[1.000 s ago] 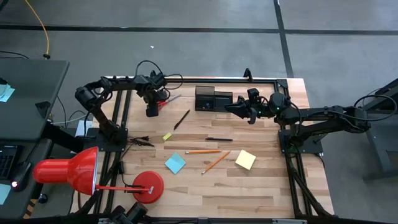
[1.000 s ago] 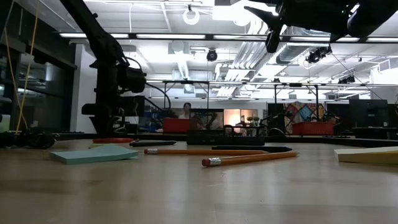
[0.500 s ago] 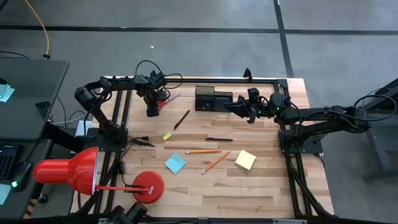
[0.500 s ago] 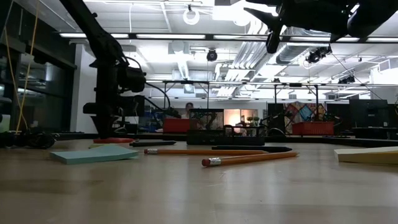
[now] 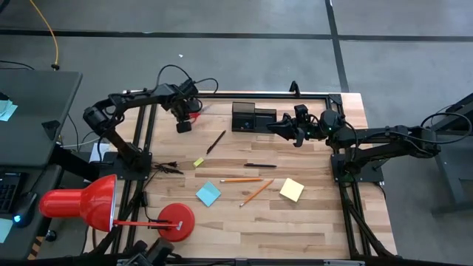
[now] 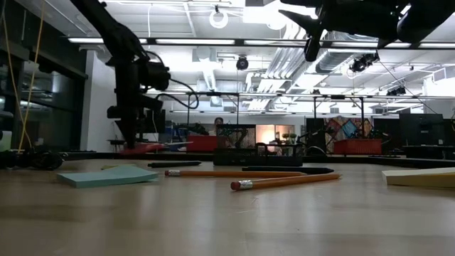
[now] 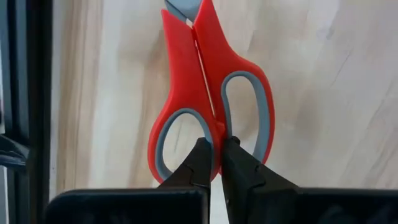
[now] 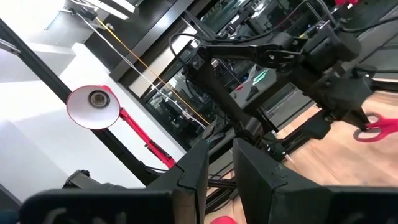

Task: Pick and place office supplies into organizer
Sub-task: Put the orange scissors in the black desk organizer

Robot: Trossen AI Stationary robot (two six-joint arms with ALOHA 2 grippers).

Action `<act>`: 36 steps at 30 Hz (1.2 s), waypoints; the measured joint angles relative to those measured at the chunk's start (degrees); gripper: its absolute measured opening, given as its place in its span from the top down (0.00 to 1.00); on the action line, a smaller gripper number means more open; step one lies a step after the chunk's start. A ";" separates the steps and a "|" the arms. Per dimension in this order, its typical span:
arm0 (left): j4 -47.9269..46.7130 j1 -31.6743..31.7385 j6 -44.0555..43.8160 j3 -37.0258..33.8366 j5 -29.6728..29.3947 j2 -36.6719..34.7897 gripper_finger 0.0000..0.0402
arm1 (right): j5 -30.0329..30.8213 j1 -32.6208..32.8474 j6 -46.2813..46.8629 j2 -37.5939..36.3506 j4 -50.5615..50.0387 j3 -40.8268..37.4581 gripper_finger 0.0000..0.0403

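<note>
My left gripper [image 7: 216, 146] is shut on red-handled scissors [image 7: 211, 81] with grey-lined loops, above the table's far left [image 5: 194, 114]. In the low view the scissors [image 6: 153, 148] hang just above the wood below the gripper [image 6: 131, 139]. The black organizer [image 5: 251, 117] stands at the far middle. My right gripper [image 5: 270, 127] hovers level beside its right end, with a small gap between its fingers [image 8: 193, 168] and nothing in it. Two black pens [image 5: 216, 141] [image 5: 260, 165], two orange pencils [image 5: 240, 179] [image 5: 256, 193], a blue pad [image 5: 208, 194], a yellow pad [image 5: 291, 190] and a tiny yellow block [image 5: 198, 162] lie on the wood. My left gripper pinches the scissors' two inner handle bars [image 7: 214, 127] where the loops meet, near the end away from the blades. One finger stands at each loop's opening. The fingers come from above, pointing down. The scissors are lifted clear and lie nearly level.
A red desk lamp [image 5: 77, 203] with a round base [image 5: 176, 222] stands at the near left. Black frame rails run along the table's left and far edges [image 5: 148, 133]. Cables lie at the left edge [image 5: 166, 168]. Bare wood spreads along the near side [image 5: 295, 229].
My left gripper has risen from the table and shifted a little toward the far edge. The scissors, which lay on the wood, have come up with it and now hang clear. My right arm has kept still.
</note>
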 joint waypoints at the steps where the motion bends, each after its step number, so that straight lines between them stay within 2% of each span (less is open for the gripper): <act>1: 0.00 0.00 0.02 -0.08 0.02 -0.18 1.00 | 0.02 0.00 -0.11 0.00 0.02 0.00 0.83; 7: -2.06 -0.31 -0.44 -0.06 1.50 -1.54 1.00 | 0.24 0.00 0.36 0.00 -0.19 0.00 0.83; 12: -5.22 -2.78 -1.47 0.58 1.22 -3.84 1.00 | 2.67 -0.66 1.35 0.00 -0.41 0.00 0.83; 17: -5.71 -6.13 -1.69 3.06 -0.09 -7.01 1.00 | 2.64 -3.28 1.47 0.00 -0.37 0.00 0.83; 29: -13.48 -14.12 0.01 19.63 -6.21 -7.89 1.00 | 1.30 -5.73 1.80 0.00 2.32 0.00 0.83; 36: -20.04 -15.91 2.24 26.12 -10.27 -6.96 1.00 | -0.12 -5.73 -0.71 -0.21 16.01 0.00 0.83</act>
